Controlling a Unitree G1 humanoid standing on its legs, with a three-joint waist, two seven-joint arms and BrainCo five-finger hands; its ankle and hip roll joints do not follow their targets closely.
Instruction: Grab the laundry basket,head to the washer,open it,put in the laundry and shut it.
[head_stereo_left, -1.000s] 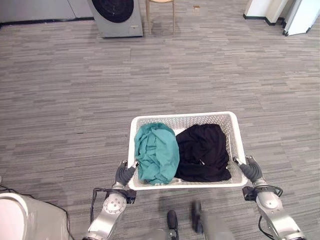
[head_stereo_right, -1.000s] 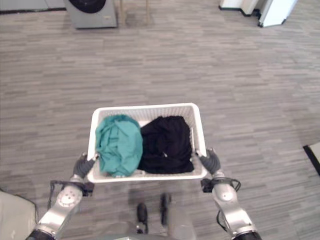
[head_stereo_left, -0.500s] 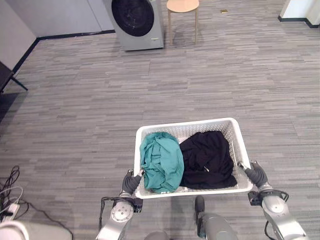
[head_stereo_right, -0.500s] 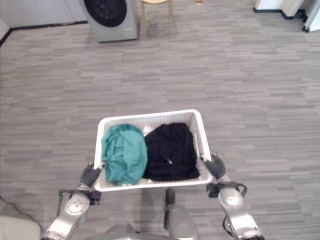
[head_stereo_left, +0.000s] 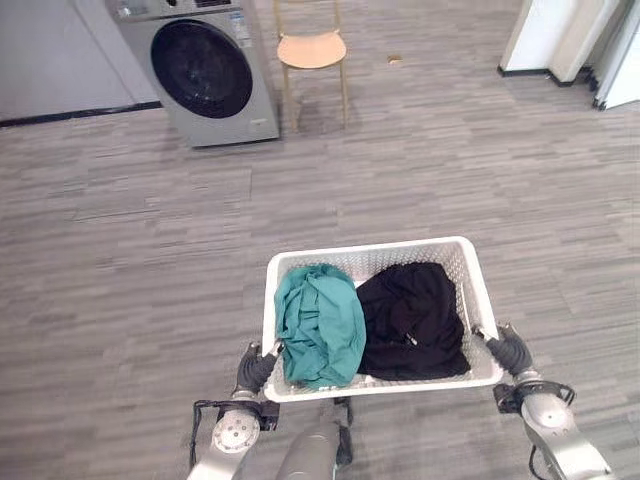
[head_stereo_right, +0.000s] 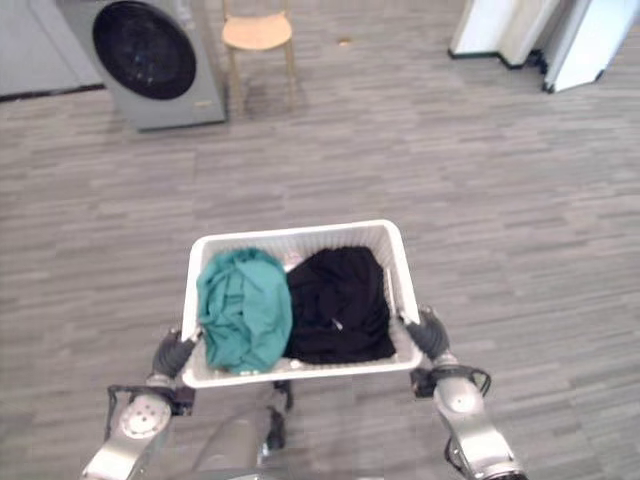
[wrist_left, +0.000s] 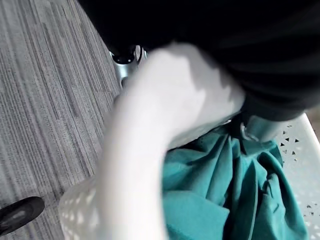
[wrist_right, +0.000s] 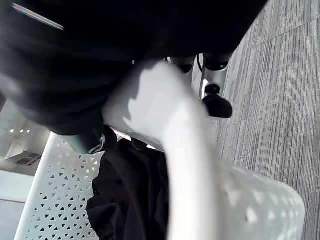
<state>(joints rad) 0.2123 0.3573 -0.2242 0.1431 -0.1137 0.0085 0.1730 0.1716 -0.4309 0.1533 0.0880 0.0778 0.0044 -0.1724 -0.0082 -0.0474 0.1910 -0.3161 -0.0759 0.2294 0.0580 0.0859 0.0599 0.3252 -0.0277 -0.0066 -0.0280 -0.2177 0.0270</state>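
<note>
I see the white basket (head_stereo_left: 374, 254) off the floor, my left hand (head_stereo_left: 254, 368) curled on its left rim and my right hand (head_stereo_left: 510, 350) curled on the right rim. Inside, a teal cloth (head_stereo_left: 320, 324) sits at the left end, black clothes (head_stereo_left: 412, 319) at the right. The wrist views show each grip close up; the eye views show the washer (head_stereo_left: 200, 68), door shut, and a chair (head_stereo_left: 311, 52) far ahead.

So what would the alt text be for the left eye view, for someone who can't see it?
A robot's left hand and right hand hold a white laundry basket by its two ends, with a teal garment and a black garment side by side inside. Across the grey floor stands a grey washer, door closed, with a wooden chair beside it.
</note>
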